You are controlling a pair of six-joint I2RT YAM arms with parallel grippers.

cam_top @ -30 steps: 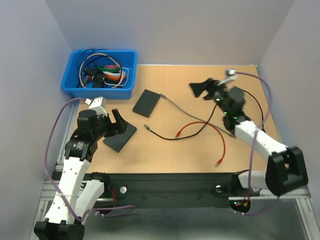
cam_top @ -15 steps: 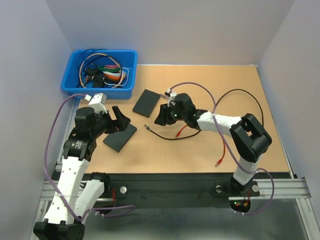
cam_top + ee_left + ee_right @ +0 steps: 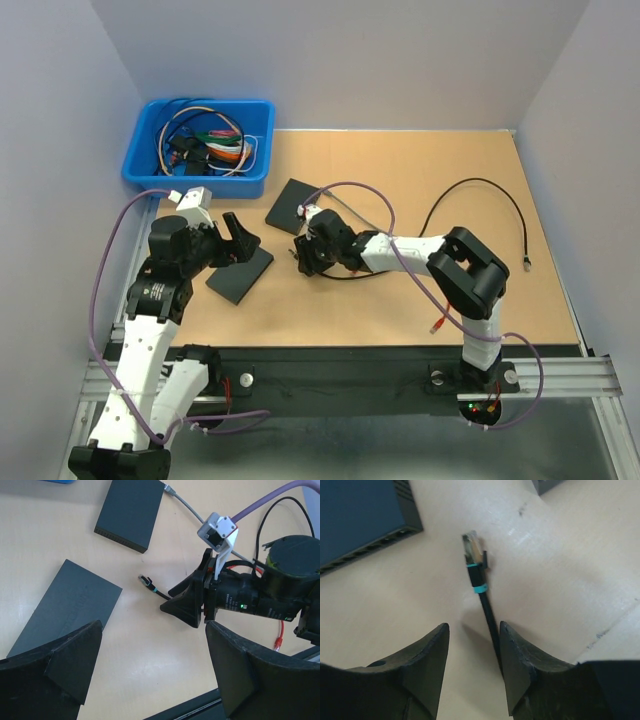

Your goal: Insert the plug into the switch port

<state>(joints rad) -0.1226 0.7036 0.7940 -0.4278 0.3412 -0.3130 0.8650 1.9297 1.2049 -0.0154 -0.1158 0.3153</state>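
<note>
The plug (image 3: 472, 547), clear-tipped with a teal band, lies on the table at the end of a black cable (image 3: 487, 615). My right gripper (image 3: 472, 650) stands low over that cable, partly open. The cable runs between the fingers close to the right one, and neither pad presses it. A dark switch (image 3: 360, 520) with a row of ports lies ahead to the left. From above, the right gripper (image 3: 303, 258) is just right of the plug (image 3: 293, 253). My left gripper (image 3: 152, 645) hangs wide open and empty above the near switch (image 3: 65, 605).
A second dark switch (image 3: 294, 205) lies farther back with a grey cable (image 3: 185, 502) plugged in. A blue bin (image 3: 200, 145) of cables stands at the back left. A red cable end (image 3: 437, 325) and the black cable's loop (image 3: 500, 200) lie to the right.
My right arm swept from the back right down to the table's middle, onto the black cable behind the plug. Its jaws narrowed from wide open. The left arm barely moved.
</note>
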